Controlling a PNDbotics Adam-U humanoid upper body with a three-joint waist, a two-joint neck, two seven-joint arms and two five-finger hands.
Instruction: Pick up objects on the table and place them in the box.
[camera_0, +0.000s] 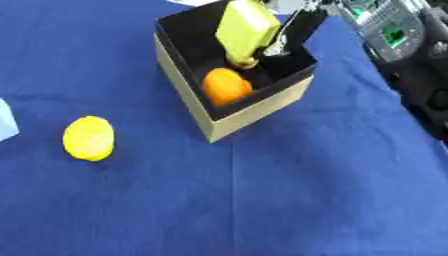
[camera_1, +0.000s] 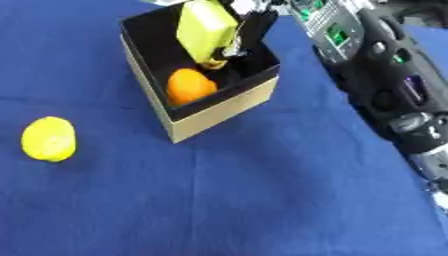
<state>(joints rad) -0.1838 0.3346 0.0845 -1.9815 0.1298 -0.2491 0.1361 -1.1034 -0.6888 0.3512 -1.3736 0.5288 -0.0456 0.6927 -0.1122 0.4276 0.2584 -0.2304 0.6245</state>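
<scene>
The right hand (camera_1: 249, 31) pinches a yellow-green block (camera_0: 246, 31), it seems, over the box (camera_0: 254, 112). The block is tilted. No writing can be read. An orange (camera_0: 227, 86) lies inside the box; a lemon (camera_0: 88, 138) lies left of it.

Box (camera_0: 249, 112) centre-far on table (camera_0: 289, 200); orange (camera_0: 227, 85), round item inside; lemon (camera_0: 88, 138) left of box.
</scene>
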